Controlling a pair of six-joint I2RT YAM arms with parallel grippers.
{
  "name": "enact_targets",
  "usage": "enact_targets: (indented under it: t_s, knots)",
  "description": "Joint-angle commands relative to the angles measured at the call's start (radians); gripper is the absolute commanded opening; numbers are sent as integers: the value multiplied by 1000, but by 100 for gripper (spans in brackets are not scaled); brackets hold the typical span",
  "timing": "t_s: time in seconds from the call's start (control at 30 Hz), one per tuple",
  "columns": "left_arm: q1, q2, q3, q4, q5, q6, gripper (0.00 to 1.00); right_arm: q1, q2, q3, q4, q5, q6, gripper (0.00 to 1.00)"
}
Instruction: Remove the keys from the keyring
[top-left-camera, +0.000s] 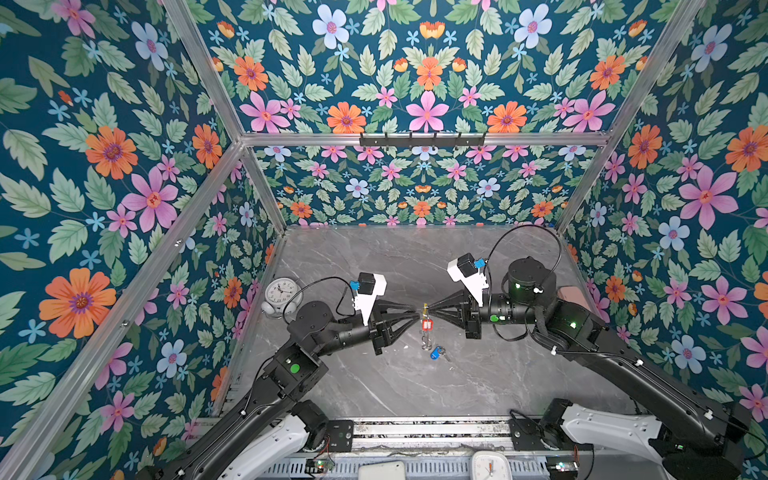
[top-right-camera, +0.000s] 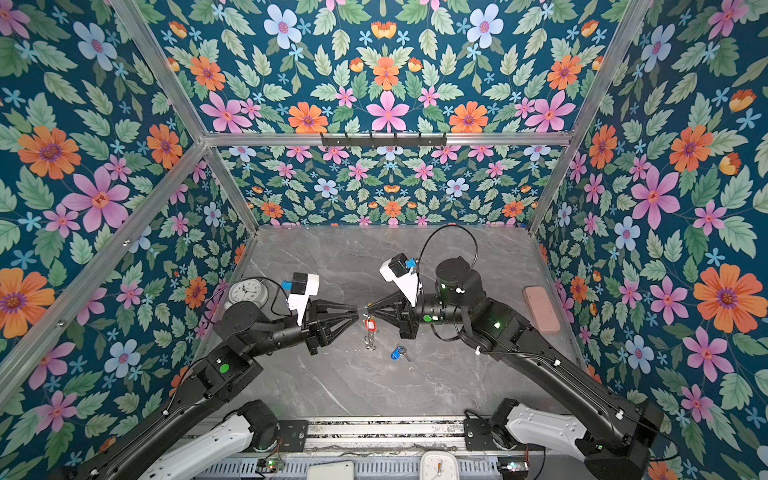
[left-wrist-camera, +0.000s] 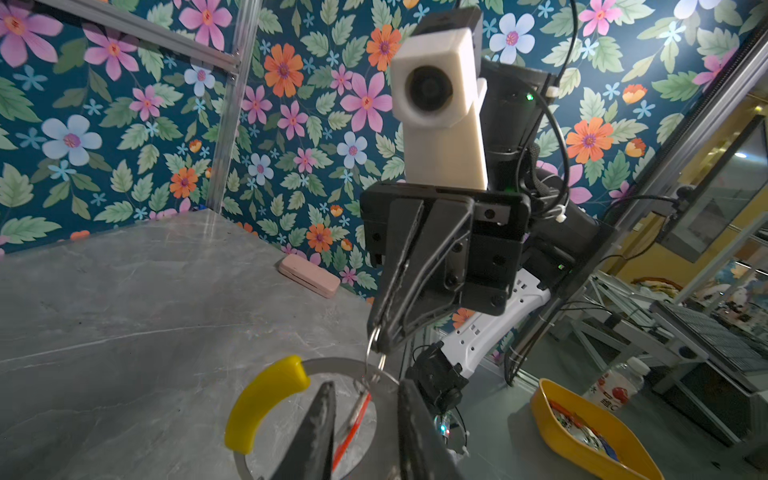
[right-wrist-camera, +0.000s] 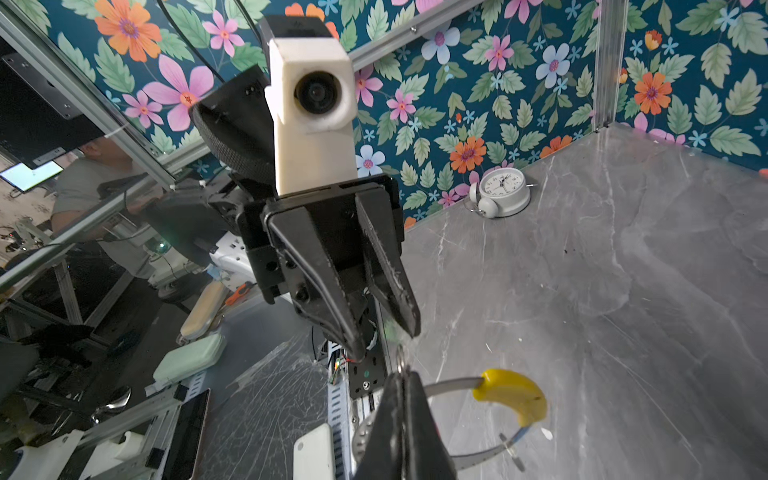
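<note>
– Keyring position at that moment?
– Keyring (top-left-camera: 425, 341) hung in the air over mid-table, between the two gripper tips, edge-on in both top views. Yellow sleeve (left-wrist-camera: 266, 399) sat on the arc near the held ring. Couldn't tell if the lower end touched the table (top-left-camera: 374, 270).
– What held it?
– Right gripper (left-wrist-camera: 380, 338), jaws together, clamped on a small split ring (left-wrist-camera: 375, 353) threaded on the hoop. Right wrist view showed the same pinch, with hoop and sleeve just past the fingertips.
– Left side?
– Left gripper (right-wrist-camera: 384, 336) faced the right one nearly tip to tip, jaws apart, nothing clamped. In the left wrist view its fingers (left-wrist-camera: 322, 424) framed the hoop, and a red tag showed between them. Contact with the tag: couldn't tell.
– Keys?
– Red-tagged key (top-left-camera: 426, 324) was on the hoop, hanging just under the gripper tips. Blue-tagged key (top-left-camera: 435, 353) lay flat on the table, off the hoop, near its lower end and slightly toward the right arm.
– Anything else on the table?
– White alarm clock (top-left-camera: 280, 293) stood against the left wall, well apart from the hoop. Pink case (top-right-camera: 540, 309) lay by the right wall.
</note>
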Motion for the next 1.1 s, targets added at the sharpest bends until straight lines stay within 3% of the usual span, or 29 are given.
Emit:
enact_targets:
  t_s: [0.0,0.67,0.9,1.07]
  knots:
    - [2,21,22,-41,72,28,27,1,10,30,-93,-4,-79,0]
    - [1,122,85,-68,166,46,13,0,61,123,-245,-4,-162,0]
    - [1,136,77,-30,194,23,0,3,58,123,-229,5,-160,0]
    - [1,125,47,54,203,-13,0,3,55,122,-197,0,-144,0]
